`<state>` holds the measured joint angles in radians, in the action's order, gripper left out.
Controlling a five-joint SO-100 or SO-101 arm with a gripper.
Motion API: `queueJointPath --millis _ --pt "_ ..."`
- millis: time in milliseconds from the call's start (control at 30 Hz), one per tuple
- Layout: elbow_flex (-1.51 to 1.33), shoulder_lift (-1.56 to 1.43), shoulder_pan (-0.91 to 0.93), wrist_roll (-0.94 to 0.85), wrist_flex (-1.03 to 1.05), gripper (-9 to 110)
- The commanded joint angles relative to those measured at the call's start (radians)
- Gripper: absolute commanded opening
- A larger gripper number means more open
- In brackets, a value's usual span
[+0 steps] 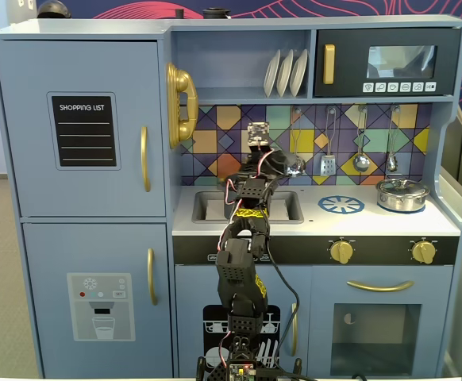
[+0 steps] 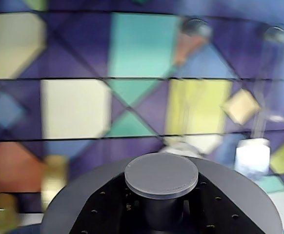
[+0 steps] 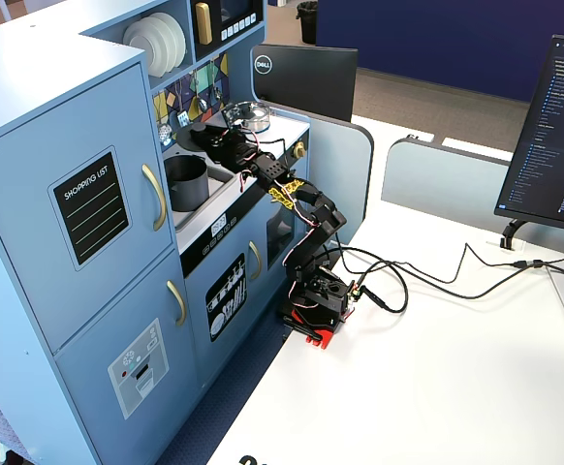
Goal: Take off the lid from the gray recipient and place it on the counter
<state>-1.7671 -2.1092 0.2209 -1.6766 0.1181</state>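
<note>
My gripper (image 2: 161,210) is shut on the knob of the dark-gray lid (image 2: 161,174). The lid's flat disc spreads out under the jaws. In a fixed view the lid (image 3: 194,136) hangs in the air from the gripper (image 3: 214,139), a little above and to the right of the gray recipient (image 3: 187,182). The recipient stands open by the sink. In the front fixed view the gripper (image 1: 256,159) is up in front of the tiled back wall. There the arm hides the recipient. The pale counter (image 1: 374,224) lies below.
A shiny silver pot with its lid (image 1: 402,194) stands at the counter's right end, and it also shows in a fixed view (image 3: 253,118). A blue burner mark (image 1: 341,205) lies left of it. Utensils (image 1: 361,159) hang on the back wall. The sink (image 1: 209,208) is under the arm.
</note>
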Motion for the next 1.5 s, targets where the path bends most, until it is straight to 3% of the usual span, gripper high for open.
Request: queueJointPath --millis 0,533,1467 --pt "0.081 -0.046 0.063 0.014 0.005 0" --pt "0.04 0.034 0.324 0.057 -0.081 0" --pt "-0.233 0.209 0.371 0.049 -0.33 0"
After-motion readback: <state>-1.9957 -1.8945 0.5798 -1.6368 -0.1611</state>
